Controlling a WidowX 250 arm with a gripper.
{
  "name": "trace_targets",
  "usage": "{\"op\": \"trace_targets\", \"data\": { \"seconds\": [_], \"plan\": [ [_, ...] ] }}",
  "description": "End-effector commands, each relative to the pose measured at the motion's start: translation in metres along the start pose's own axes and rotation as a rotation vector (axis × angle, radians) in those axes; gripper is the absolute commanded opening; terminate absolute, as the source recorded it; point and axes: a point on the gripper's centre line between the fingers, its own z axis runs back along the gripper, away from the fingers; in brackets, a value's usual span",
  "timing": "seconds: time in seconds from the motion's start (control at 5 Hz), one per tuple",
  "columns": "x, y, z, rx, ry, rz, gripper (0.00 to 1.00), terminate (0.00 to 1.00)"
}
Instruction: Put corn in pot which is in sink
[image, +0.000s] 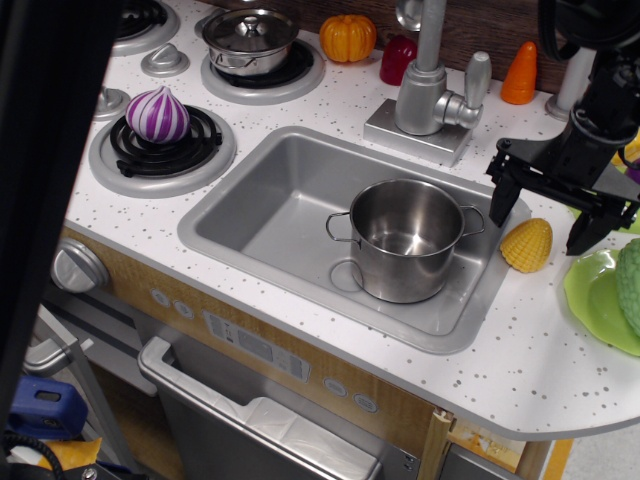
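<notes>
Bumpy tapered corn (527, 245), shiny cylindrical pot (406, 238), rounded grey sink (255, 205)

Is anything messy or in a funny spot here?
Nothing is spilled or broken. One funny thing: the pot sits in the sink, not on the stove. The corn lies on the counter beside the sink, below the gripper with its jaws open.

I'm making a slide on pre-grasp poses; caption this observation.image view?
Open gripper poised above corn lying on counter beside sink holding empty pot.
</notes>
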Motion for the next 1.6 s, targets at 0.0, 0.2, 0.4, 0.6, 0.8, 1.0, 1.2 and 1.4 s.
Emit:
{"op": "trace_targets", "data": {
  "seconds": [0.0, 0.2, 0.4, 0.6, 0.8, 1.0, 1.2, 1.4],
  "plan": [
    [0.006, -0.002, 0.006, -0.033, -0.066, 0.022, 1.0, 0.0],
    [0.009, 0.003, 0.002, -0.042, -0.076, 0.02, 0.0, 0.0],
    [0.011, 0.007, 0.001, -0.037, -0.089, 0.009, 0.0, 0.0],
    [0.013, 0.018, 0.008, -0.033, -0.073, -0.013, 0.0, 0.0],
    [0.019, 0.03, 0.019, -0.011, -0.048, -0.047, 0.0, 0.0],
    [0.024, 0.056, 0.028, 0.014, -0.032, -0.118, 0.0, 0.0],
    [0.028, 0.081, 0.032, 0.023, -0.023, -0.172, 0.0, 0.0],
    [0.025, 0.105, 0.032, 0.031, -0.028, -0.234, 0.0, 0.0]
  ]
}}
